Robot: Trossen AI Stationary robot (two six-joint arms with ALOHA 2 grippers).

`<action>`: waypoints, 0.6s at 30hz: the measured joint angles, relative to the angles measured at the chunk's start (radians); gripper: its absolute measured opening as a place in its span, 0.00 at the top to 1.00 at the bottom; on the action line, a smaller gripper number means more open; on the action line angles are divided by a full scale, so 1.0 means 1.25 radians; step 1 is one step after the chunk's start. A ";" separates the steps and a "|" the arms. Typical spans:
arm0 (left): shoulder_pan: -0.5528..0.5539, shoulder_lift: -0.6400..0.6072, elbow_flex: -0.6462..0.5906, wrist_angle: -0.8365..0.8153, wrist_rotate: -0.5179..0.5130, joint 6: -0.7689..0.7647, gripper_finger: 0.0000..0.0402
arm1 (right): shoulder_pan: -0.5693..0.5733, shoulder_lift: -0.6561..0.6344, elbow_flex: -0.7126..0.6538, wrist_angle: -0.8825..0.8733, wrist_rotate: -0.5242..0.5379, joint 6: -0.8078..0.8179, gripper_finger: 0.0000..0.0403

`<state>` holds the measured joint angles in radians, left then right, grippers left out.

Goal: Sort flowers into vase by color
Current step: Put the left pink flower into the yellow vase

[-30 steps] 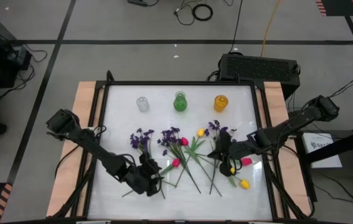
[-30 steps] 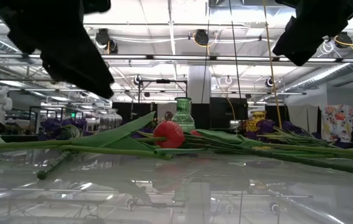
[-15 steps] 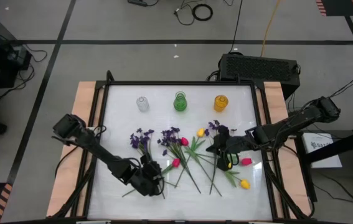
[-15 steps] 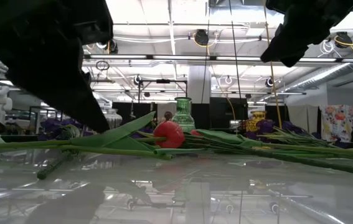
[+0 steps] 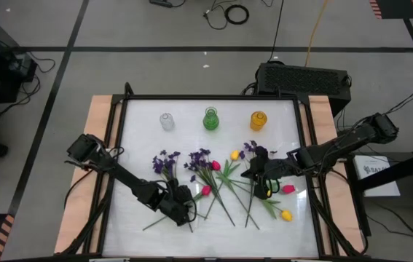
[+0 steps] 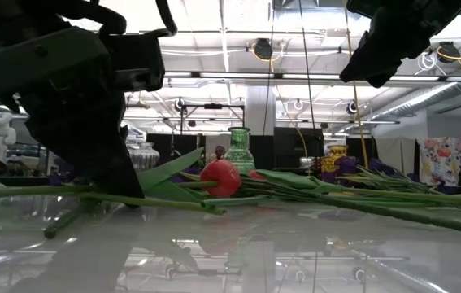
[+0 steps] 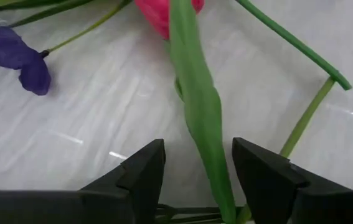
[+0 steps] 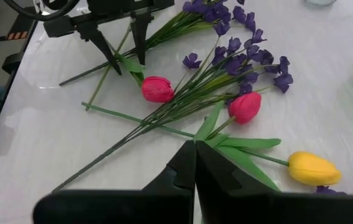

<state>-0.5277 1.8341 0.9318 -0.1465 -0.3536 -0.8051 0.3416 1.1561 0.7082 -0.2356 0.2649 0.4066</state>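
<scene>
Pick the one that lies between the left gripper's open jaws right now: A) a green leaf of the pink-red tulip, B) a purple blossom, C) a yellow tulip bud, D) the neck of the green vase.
A: in the left wrist view the left gripper has its jaws open on either side of a long green leaf that runs up to the pink-red tulip.
</scene>
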 joint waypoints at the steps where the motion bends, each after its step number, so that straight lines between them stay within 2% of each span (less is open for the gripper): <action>1: 0.001 -0.004 0.000 -0.002 0.003 0.000 0.56 | 0.000 0.000 0.000 0.000 0.000 0.000 1.00; 10: 0.006 -0.025 -0.002 -0.014 0.013 0.000 0.85 | 0.000 0.000 0.000 0.000 0.000 0.000 1.00; 13: 0.014 -0.025 0.000 -0.020 0.044 0.000 0.95 | 0.000 0.000 0.000 0.000 0.000 0.000 1.00; 15: 0.019 -0.027 0.007 -0.023 0.081 0.000 0.97 | 0.000 0.000 0.000 0.000 0.000 0.000 1.00; 18: 0.020 -0.046 0.021 -0.028 0.111 0.009 0.94 | 0.000 0.000 0.000 0.000 0.000 0.000 1.00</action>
<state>-0.5026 1.7768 0.9576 -0.1818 -0.2146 -0.7933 0.3420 1.1561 0.7082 -0.2357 0.2645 0.4068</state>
